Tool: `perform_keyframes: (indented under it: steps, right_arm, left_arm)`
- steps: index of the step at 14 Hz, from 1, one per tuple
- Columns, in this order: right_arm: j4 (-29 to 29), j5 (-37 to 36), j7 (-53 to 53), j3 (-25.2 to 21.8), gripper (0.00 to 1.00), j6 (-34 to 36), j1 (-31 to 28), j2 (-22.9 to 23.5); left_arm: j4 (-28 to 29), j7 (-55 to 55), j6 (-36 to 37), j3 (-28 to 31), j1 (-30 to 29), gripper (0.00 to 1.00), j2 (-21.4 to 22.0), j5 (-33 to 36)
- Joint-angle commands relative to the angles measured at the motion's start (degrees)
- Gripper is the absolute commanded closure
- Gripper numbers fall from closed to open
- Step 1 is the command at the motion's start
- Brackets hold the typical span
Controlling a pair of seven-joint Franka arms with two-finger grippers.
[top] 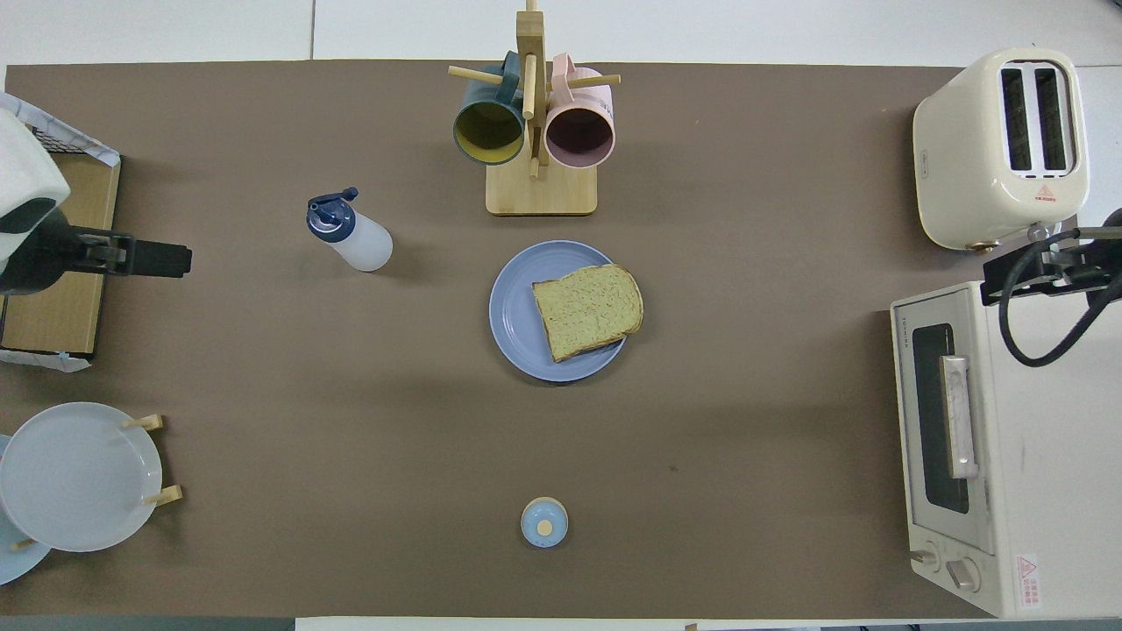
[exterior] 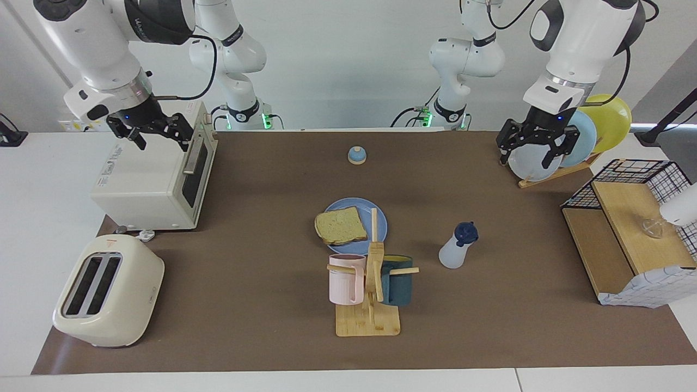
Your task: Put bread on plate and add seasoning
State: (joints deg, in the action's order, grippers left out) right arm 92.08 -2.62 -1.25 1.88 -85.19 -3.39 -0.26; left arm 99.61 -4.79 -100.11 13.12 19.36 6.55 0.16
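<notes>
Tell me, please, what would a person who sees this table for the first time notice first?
Probably the bread lying on the blue plate in the middle of the table, just nearer to the robots than the mug rack. Next, the seasoning bottle standing alone, beside the plate toward the left arm's end. Both tools hang open in the air: the left tool by the plate rack, the right tool over the toaster oven.

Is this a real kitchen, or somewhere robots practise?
Probably a robot practice lab set up like a kitchen. A cream two-slot toaster, a white toaster oven and a wooden mug stand sit on a brown mat, with white robot arms at one side.
</notes>
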Motion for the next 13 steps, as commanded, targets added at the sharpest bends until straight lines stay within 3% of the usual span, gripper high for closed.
perform_keyframes:
  steps: [1, 13]
  right_arm:
    - [0.2, 0.4, 1.5, 0.5, 0.0, 0.3, -0.9, -0.4]
    - [0.2, 0.4, 1.5, 0.5, 0.0, 0.3, -0.8, -0.4]
  left_arm:
    - [-5.8, -1.0, 7.5, -0.5, -2.8, 0.0, -2.3, -1.0]
    - [-3.9, -0.4, 7.8, -1.2, -6.3, 0.0, -0.8, -0.2]
